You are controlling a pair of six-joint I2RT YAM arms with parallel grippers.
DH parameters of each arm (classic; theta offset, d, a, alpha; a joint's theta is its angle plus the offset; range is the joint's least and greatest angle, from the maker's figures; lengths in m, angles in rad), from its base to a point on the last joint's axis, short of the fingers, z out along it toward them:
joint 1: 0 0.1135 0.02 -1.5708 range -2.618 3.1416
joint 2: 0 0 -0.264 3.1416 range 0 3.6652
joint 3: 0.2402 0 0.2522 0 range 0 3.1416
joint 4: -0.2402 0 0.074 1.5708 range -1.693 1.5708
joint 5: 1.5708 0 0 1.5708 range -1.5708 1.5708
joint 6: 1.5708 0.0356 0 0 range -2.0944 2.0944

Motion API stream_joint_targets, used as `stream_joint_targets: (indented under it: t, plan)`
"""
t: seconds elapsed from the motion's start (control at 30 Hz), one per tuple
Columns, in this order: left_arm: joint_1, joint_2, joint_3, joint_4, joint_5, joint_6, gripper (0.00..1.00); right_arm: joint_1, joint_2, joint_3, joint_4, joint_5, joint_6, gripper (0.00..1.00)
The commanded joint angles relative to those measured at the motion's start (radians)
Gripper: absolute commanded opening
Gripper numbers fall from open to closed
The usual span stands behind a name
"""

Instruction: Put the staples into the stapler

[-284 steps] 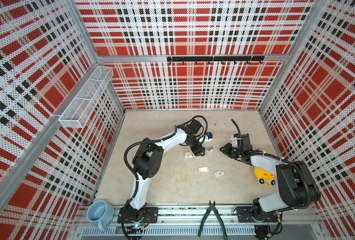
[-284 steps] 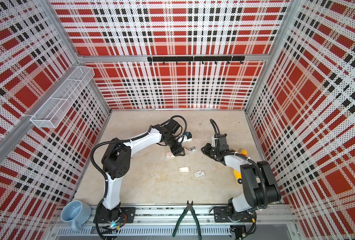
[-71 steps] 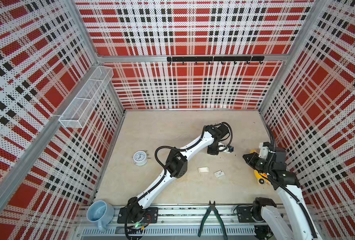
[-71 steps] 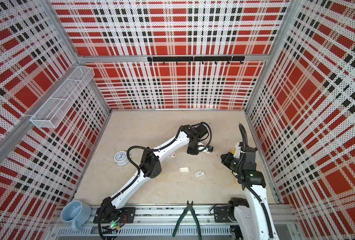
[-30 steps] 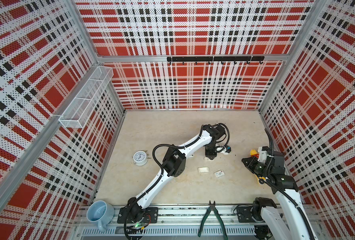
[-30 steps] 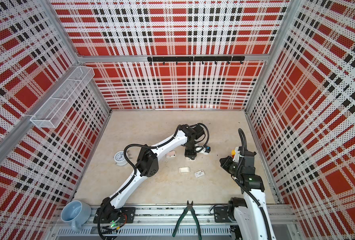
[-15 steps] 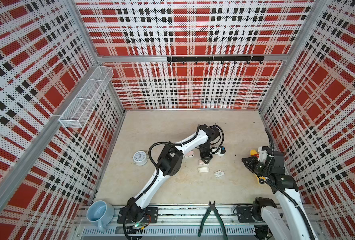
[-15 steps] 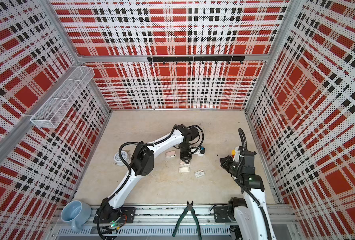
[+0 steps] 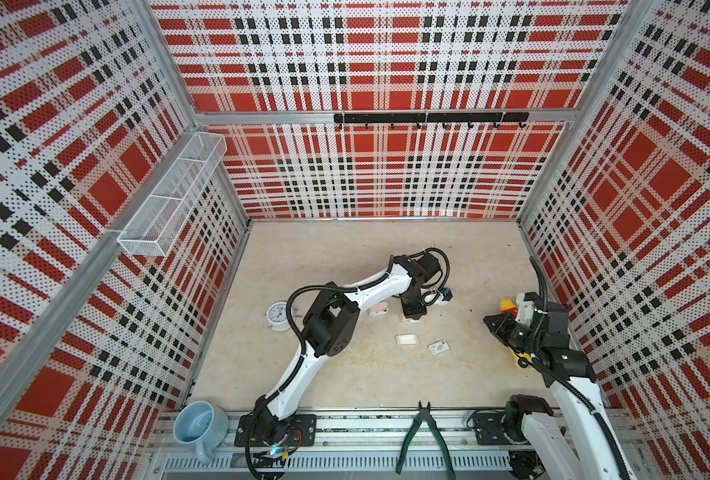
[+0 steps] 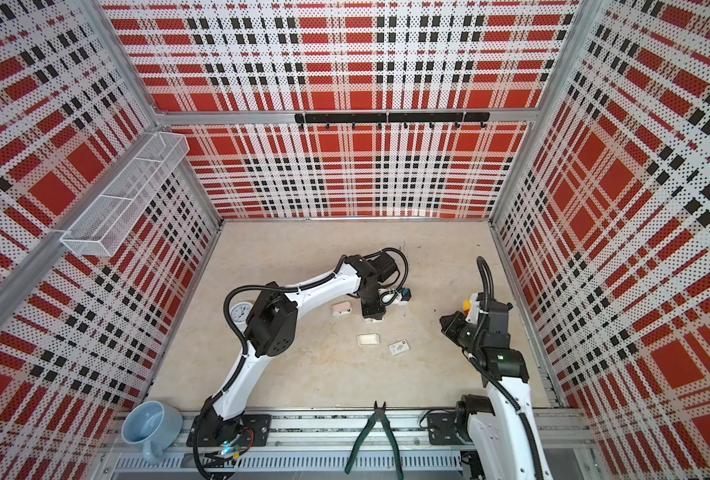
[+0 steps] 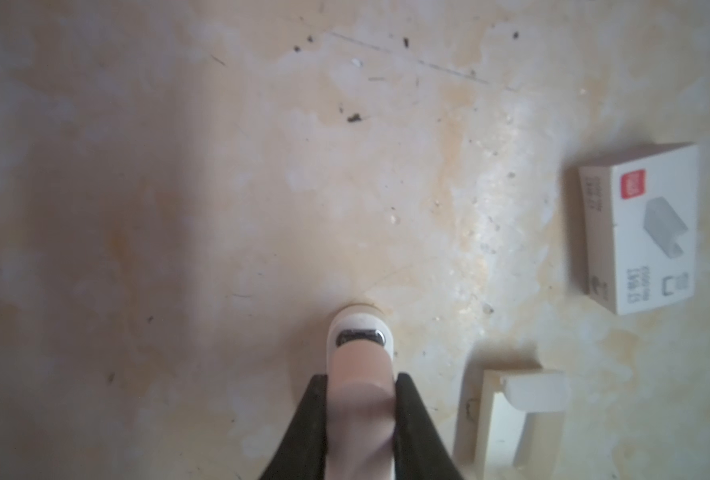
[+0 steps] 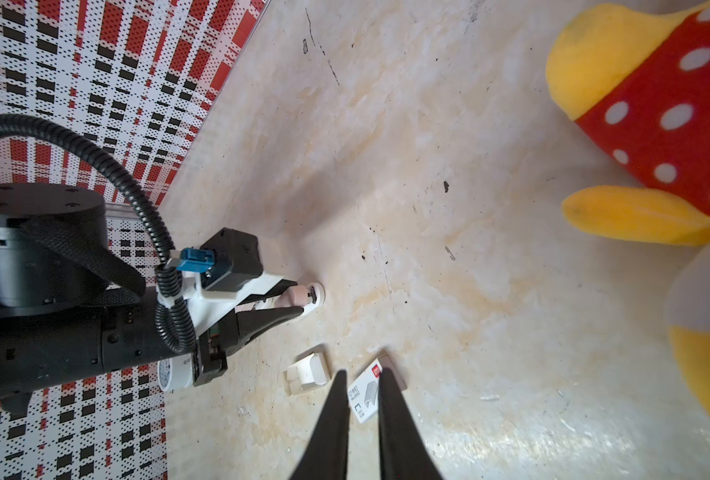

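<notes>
My left gripper (image 11: 361,376) is shut on the stapler (image 11: 360,345), a small pink and white one with a metal slot at its nose. The right wrist view shows the stapler (image 12: 308,296) held level, at or just above the tabletop. In both top views the left gripper (image 9: 412,318) (image 10: 373,316) stands mid-table. The staples do not show in any view. A white inner tray (image 9: 407,339) (image 11: 511,415) and a white sleeve with a red mark (image 9: 438,347) (image 11: 652,228) lie just in front. My right gripper (image 9: 488,321) (image 12: 364,374) hovers to the right, slightly open and empty.
A small pink and white object (image 9: 378,309) lies left of the left gripper, and a round clock (image 9: 278,316) further left. A yellow plush toy with a red dotted band (image 12: 656,104) sits by the right wall. Pliers (image 9: 423,436) and a blue mug (image 9: 197,424) rest on the front rail.
Over the last second my left gripper carried the stapler a little left and toward the white tray, then back away from it. The right arm has stayed still.
</notes>
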Motion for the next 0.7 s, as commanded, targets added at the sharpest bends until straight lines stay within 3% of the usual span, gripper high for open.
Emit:
stream_joint_targets:
  t: [0.0,0.67]
  plan:
    - [-0.007,-0.060,-0.034,0.135,-0.051,-0.019,0.17,-0.003,-0.004,-0.011,0.026,0.016,0.003,0.16]
    - [-0.002,-0.035,-0.044,0.144,-0.057,-0.007,0.36,-0.003,-0.013,-0.024,0.027,0.028,0.008,0.16]
